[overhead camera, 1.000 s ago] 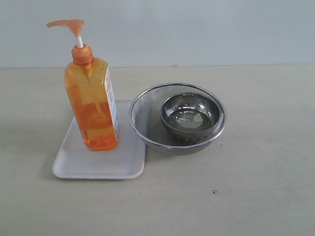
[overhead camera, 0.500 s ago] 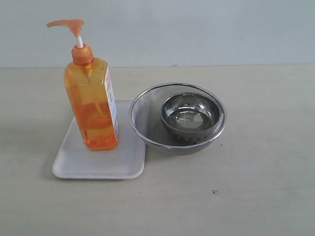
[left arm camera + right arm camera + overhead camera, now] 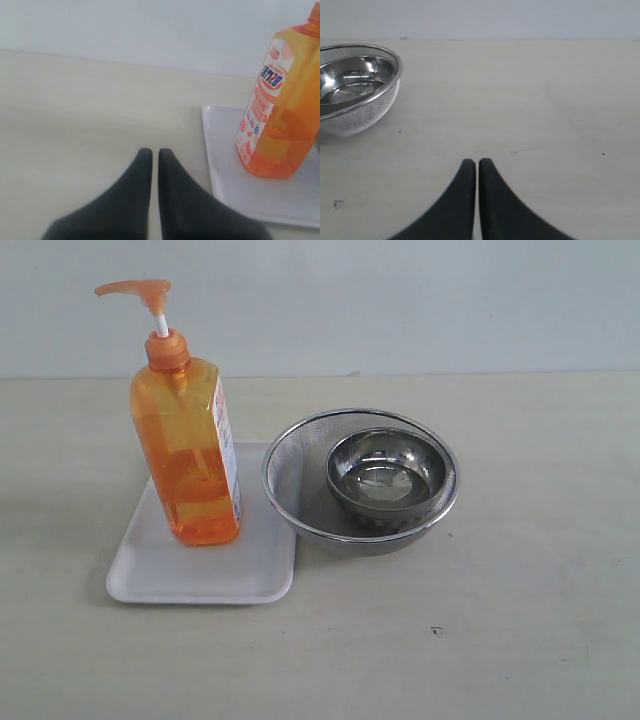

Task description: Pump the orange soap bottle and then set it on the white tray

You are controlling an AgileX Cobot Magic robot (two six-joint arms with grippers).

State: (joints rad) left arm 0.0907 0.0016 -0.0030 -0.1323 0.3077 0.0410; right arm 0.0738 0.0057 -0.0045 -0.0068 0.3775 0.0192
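Across the last second nothing shifts in the exterior view. The orange soap bottle (image 3: 187,455) stands upright on the white tray (image 3: 205,580), toward its back half. Its pump head is raised on the white stem. No arm is near it there.

In the left wrist view, the left gripper (image 3: 151,155) has its jaws drawn together with only a thin slit between them. They hold nothing and sit over bare worktop (image 3: 500,620), beside the tray's edge and apart from the bottle. The right gripper (image 3: 471,164) is likewise shut and empty. It is over open worktop, with the mesh strainer (image 3: 350,122) and the steel bowl (image 3: 350,82) inside it off to one side.

The stillness, the bottle's place and both arms being clear suggest the placing step is finished. Whether the pump was pressed cannot be told from this.
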